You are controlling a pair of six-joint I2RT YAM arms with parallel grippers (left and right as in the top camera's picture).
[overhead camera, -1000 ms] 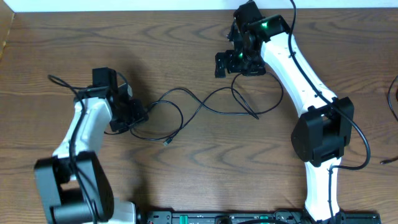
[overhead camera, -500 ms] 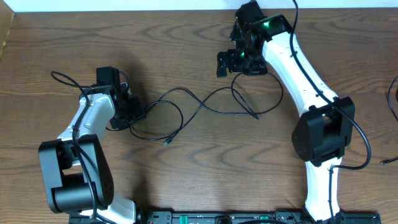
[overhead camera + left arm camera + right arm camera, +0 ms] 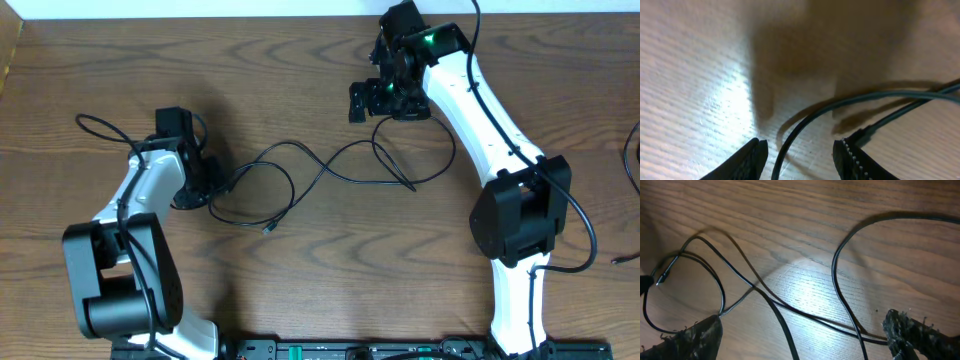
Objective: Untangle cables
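Note:
The cables [image 3: 330,165] lie loosely spread over the middle of the wooden table as thin black cords that cross in loops, with a small plug end [image 3: 268,230] toward the front. My left gripper [image 3: 208,182] is low at their left end. In the left wrist view one black cord [image 3: 790,140] runs between the jaws of that gripper [image 3: 800,161], which stand apart and do not pinch it. My right gripper [image 3: 375,100] hovers over the right loop. In the right wrist view it [image 3: 805,337] is wide open above several crossing cords [image 3: 840,295].
A thicker black robot lead [image 3: 95,125] loops out to the left of the left arm. Another dark lead [image 3: 630,150] shows at the right edge. A black rail [image 3: 350,350] runs along the table's front edge.
My left gripper has drawn back a little to the left at the cables' left end. The right arm has hardly moved and the cables lie as before.

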